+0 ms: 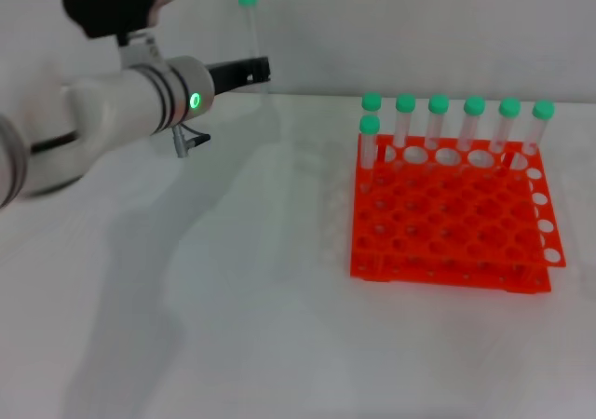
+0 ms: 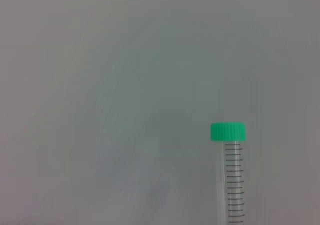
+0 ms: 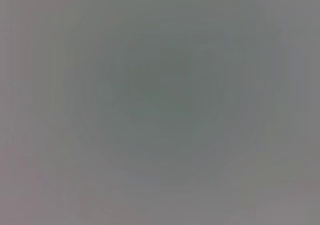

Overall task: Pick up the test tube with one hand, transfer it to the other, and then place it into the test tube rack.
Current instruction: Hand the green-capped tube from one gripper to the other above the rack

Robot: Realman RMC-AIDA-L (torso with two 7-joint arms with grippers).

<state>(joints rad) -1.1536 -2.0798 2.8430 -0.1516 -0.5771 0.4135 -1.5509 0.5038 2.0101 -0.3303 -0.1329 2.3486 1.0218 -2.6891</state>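
My left gripper [image 1: 253, 69], black fingers on a thick white arm with a green ring light, is up at the back left, well left of the rack. It is shut on the lower part of the test tube [image 1: 250, 37], which stands upright with its green cap [image 1: 247, 0] on top, held above the table. The left wrist view shows the tube [image 2: 234, 185] with its graduation marks and green cap [image 2: 228, 131] against a plain grey background. The orange-red test tube rack [image 1: 447, 223] sits on the table at the right. My right gripper is out of view.
Several green-capped tubes [image 1: 439, 121] stand along the rack's back row, and one more [image 1: 370, 140] stands at the left just in front of them. The white table [image 1: 233, 298] ends at a pale wall behind. The right wrist view shows only plain grey.
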